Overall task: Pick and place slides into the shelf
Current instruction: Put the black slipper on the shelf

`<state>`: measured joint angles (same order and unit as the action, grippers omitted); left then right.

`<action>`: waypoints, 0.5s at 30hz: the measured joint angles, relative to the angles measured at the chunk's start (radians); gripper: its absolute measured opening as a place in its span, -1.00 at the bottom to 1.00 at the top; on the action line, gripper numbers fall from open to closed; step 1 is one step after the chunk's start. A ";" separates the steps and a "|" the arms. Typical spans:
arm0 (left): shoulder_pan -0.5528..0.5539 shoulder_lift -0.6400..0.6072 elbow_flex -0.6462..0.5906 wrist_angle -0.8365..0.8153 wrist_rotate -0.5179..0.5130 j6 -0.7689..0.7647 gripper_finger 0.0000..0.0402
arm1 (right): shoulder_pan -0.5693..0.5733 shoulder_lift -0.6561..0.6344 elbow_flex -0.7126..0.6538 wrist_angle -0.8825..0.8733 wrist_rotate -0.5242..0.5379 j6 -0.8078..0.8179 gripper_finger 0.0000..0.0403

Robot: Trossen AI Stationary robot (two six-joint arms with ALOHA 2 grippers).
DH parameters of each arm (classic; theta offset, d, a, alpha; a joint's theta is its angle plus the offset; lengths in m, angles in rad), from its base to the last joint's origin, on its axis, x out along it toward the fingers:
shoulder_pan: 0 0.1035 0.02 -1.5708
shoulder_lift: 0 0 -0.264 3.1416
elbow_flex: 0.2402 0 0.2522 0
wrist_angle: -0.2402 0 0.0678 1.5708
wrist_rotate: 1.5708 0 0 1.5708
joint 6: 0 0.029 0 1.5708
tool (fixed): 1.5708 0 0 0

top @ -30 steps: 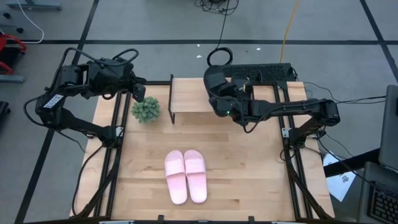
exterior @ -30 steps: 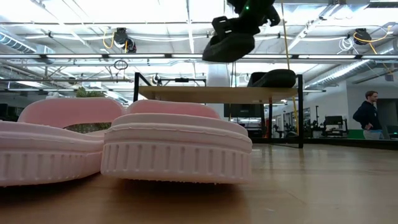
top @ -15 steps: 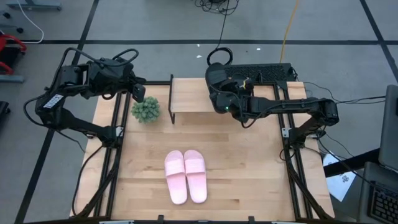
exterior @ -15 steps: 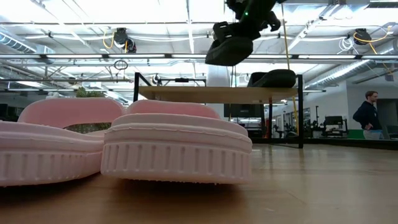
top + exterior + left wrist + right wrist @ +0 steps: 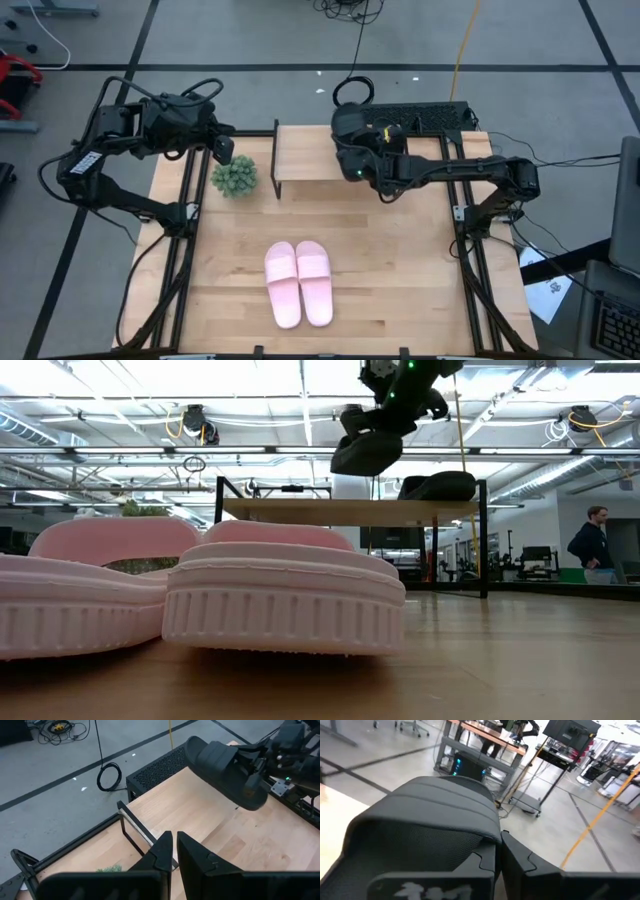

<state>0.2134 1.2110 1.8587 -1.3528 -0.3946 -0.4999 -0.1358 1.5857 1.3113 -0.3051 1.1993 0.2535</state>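
From above, the right gripper (image 5: 350, 155) hangs over the right part of the shelf (image 5: 305, 152), and the black slide it carries is hard to separate from the dark arm. The low view makes it plain: the held black slide (image 5: 367, 452) floats clear above the plank top (image 5: 340, 511), tilted, with open air between its sole and the wood. The left wrist view shows the same slide (image 5: 225, 770) from the side, its wide strap and toe end reaching out over the plank, pinched at the side of the strap by the right gripper's fingers. In the right wrist view the strap of that slide (image 5: 425, 825) fills most of the picture, with the fingers (image 5: 520, 862) pressed against its edge.

The second black slide (image 5: 437, 486) already rests on the shelf's right end; only the low view shows it, since the arm covers that spot from above.

The pink pair (image 5: 298, 282) lies side by side on the table (image 5: 400, 280), near the front edge and well apart from the shelf. In the low view these two (image 5: 285, 595) sit right against the camera and hide most of the table behind them.

The left gripper (image 5: 224, 148) waits at the table's far left, above a small green plant (image 5: 234, 176) just left of the shelf. Its fingers (image 5: 165, 852) are pressed nearly together and hold nothing, as its own wrist view shows.

A person (image 5: 592, 545) stands in the room at far right, seen only in the low view.
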 joint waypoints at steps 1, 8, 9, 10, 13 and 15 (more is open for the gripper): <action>0.000 0.000 0.000 -0.001 0.000 0.000 -0.87 | -0.003 0.000 0.000 -0.021 0.000 0.009 -1.00; 0.000 0.000 0.000 0.001 0.000 0.011 -0.87 | -0.015 0.000 0.000 -0.113 0.000 0.105 -1.00; 0.000 0.000 0.000 0.001 0.000 0.013 -0.87 | -0.016 0.000 0.000 -0.114 0.000 0.105 -1.00; 0.000 0.000 0.000 0.001 0.000 0.019 -0.87 | -0.016 0.000 0.000 -0.117 0.000 0.105 -1.00; 0.000 0.000 0.000 0.006 0.000 0.022 -0.87 | -0.022 0.000 0.000 -0.126 -0.001 0.124 -1.00; 0.000 0.000 0.000 0.018 0.000 0.023 -0.87 | -0.027 0.000 0.000 -0.137 -0.001 0.143 -1.00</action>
<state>0.2134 1.2110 1.8584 -1.3352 -0.3946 -0.4771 -0.1625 1.5860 1.3113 -0.4419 1.1984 0.3967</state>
